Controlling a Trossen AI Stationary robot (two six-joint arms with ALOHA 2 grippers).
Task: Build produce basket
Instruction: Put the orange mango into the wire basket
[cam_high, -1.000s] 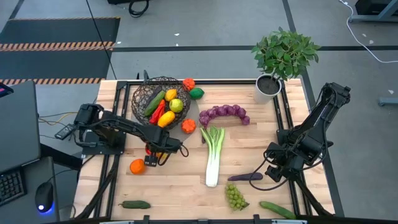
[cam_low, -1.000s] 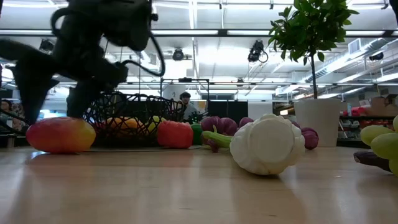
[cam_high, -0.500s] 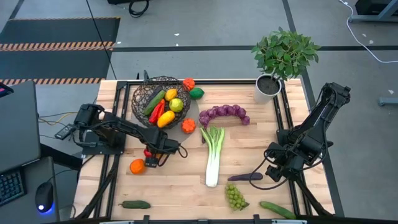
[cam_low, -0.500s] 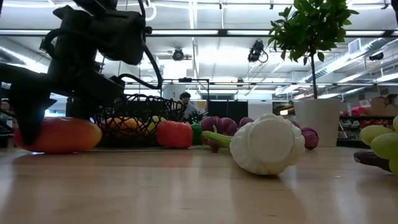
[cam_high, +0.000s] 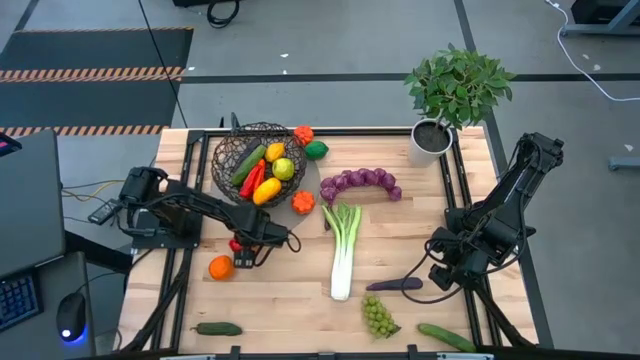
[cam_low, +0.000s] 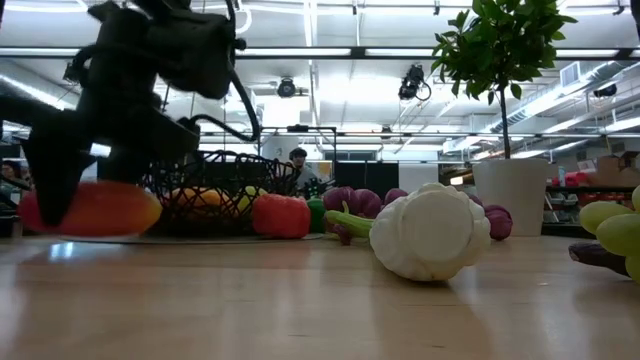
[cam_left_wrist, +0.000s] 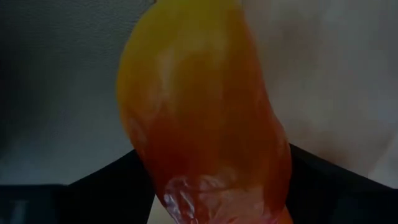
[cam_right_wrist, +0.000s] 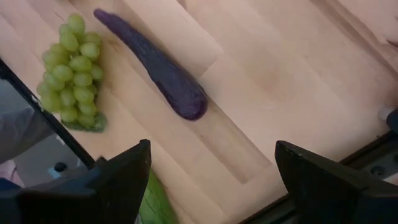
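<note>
- Since the earlier pictures, the left gripper has crept toward the orange-red fruit and its fingers have drawn in around it; in the low view that fruit now looks lifted a touch off the wood, where before it lay flat.
- From the left wrist view the fruit fills the gap between the two dark fingers, so I judge it pinched, the grip perhaps not yet fully firm.
- Step in hand, as I read it: picking up this fruit to carry it to the basket.
- Next move calls for a clean lift, a swing toward the far-left part of the table, and a release above the basket rim without knocking the red piece lying just beside it.
- Inside the basket I see a green cucumber-like piece, a red pepper, and yellow and yellow-green fruits; there is room left.
- Outside it, an orange-red piece and a green one sit touching the far rim.
- Loose on the table: purple grapes, the leek, a dark purple aubergine, green grapes, and two cucumbers near the front edge.
- At the far-right corner, the white pot holds only its leafy plant.
- Over at the table's right edge the right gripper waits near the aubergine, fingers spread wide, holding nothing.
</note>
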